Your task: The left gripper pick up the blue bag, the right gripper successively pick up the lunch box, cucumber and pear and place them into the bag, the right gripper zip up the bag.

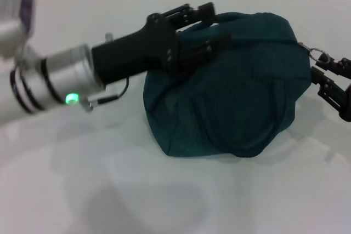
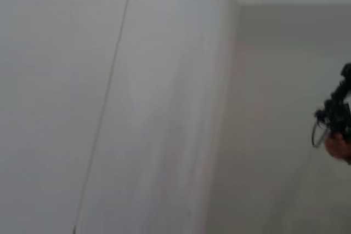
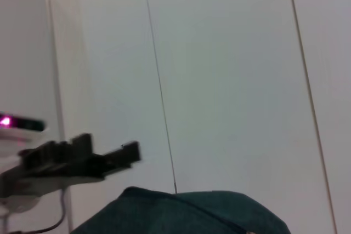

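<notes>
On my left arm I see a silver ringed wrist [image 1: 52, 78] with black bands and a lit green indicator [image 1: 71, 99]. A black blocky forearm housing [image 1: 137, 47] leads to the left gripper [image 1: 211, 28], black with linkage bars. A thin black cable [image 1: 112, 96] loops beneath. The right gripper [image 1: 329, 83] is black, with jointed links.

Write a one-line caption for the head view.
Left gripper at the closed blue bag's top; right gripper by its zip ring.

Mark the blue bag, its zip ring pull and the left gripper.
blue bag [image 1: 230, 97]: head view, front fabric panel.
zip ring pull [image 1: 318, 55]: head view, metal ring at the bag's right end.
left gripper [image 1: 205, 26]: head view, between fingertips.
</notes>
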You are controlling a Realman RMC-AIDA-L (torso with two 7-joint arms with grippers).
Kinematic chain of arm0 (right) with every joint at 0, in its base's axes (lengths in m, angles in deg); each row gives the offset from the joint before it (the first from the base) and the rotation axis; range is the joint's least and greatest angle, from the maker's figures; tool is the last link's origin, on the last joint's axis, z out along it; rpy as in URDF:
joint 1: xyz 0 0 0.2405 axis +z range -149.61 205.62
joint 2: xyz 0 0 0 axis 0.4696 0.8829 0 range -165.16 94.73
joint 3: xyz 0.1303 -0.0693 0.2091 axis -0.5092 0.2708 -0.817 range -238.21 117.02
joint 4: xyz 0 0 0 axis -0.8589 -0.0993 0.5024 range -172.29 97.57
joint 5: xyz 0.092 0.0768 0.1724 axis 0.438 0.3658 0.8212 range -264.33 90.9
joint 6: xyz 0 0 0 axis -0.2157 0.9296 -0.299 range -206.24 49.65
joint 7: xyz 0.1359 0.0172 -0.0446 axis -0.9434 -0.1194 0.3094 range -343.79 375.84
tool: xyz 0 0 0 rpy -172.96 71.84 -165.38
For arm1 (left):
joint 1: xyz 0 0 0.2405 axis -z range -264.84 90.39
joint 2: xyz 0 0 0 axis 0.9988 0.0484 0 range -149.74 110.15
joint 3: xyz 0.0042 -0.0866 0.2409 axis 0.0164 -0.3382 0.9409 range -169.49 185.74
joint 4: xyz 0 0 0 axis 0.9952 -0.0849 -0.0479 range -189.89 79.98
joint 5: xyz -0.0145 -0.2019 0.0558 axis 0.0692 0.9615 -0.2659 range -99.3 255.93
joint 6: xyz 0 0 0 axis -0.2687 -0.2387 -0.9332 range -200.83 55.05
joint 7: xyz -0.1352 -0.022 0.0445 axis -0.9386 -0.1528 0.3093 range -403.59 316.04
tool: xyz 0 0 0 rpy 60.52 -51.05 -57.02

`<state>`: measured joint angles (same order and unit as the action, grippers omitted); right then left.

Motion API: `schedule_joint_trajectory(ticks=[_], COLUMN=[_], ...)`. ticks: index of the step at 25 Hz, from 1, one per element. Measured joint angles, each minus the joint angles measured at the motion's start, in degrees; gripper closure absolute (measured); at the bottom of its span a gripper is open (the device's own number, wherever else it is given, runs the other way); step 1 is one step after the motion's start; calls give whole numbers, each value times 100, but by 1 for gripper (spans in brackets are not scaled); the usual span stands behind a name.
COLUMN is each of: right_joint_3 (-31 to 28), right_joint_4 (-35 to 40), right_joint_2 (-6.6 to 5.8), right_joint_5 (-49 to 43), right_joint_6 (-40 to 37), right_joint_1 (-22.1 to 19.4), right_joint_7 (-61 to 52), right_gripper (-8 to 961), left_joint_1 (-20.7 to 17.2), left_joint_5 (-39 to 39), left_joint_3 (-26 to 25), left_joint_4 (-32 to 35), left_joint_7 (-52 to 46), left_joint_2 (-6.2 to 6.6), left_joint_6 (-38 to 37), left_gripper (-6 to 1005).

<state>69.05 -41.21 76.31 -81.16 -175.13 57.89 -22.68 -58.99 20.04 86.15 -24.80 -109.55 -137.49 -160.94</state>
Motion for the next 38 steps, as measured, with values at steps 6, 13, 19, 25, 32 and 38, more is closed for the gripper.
schedule_joint_trajectory(ticks=[6,13,19,25,32,38], right_joint_3=[3,6,0,-5,0,-15], right_joint_4=[25,25,17,16,17,26], right_joint_2=[58,126,154,168,166,166], right_joint_5=[-2,-3,0,8,17,32], right_joint_6=[-3,33,57,85,135,139], right_joint_1=[-10,-45,-46,-38,-16,-20], right_joint_7=[98,307,386,432,444,444], right_gripper=[619,618,619,621,622,623], left_joint_1=[26,259,593,653,719,759], left_joint_5=[-1107,-2505,-3367,-3430,-3549,-3624], left_joint_3=[-289,-539,-508,-488,-481,-481], left_joint_4=[1201,1811,1822,1841,1804,1798], left_joint_7=[-1641,-2693,-3148,-3172,-3144,-3133], left_joint_2=[17,-108,-128,-131,-142,-149], left_joint_6=[1133,1821,1859,1841,1858,1849], left_gripper=[316,319,390,442,555,885])
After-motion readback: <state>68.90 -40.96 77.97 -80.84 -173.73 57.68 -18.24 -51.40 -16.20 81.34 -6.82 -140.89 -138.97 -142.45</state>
